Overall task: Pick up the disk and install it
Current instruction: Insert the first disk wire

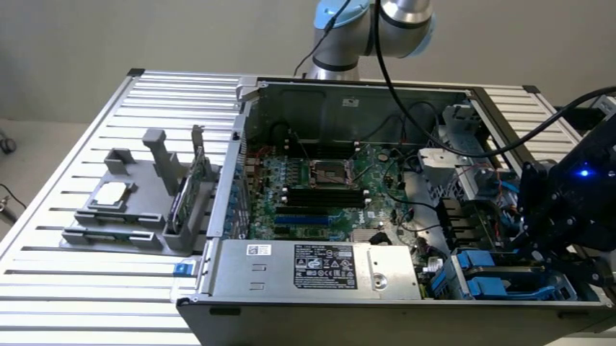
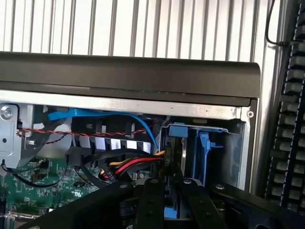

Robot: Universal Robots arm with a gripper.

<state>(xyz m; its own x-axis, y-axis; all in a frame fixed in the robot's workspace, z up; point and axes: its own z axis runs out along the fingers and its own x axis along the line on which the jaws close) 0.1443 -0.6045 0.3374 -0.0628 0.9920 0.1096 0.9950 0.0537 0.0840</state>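
My black gripper (image 1: 563, 268) hangs low over the drive bay in the near corner of the open computer case (image 1: 337, 303), at the exterior view's right. In the wrist view the two fingers (image 2: 150, 202) stand close together, and a thin dark edge is clamped between them. That edge is the disk (image 2: 169, 213), seen edge-on; its silver face is hidden. Just beyond the gripper (image 2: 169, 191) is the bay (image 2: 190, 148), holding upright blue carriers (image 2: 205, 145).
Red, yellow, black and blue cables (image 2: 138, 164) crowd the space beside the bay. The power supply (image 1: 318, 267) lies along the case front, with the motherboard (image 1: 327, 187) behind it. A grey fixture (image 1: 125, 216) holding a small silver chip (image 1: 111, 193) sits at the exterior view's left. A keyboard (image 2: 290, 119) lies outside the case.
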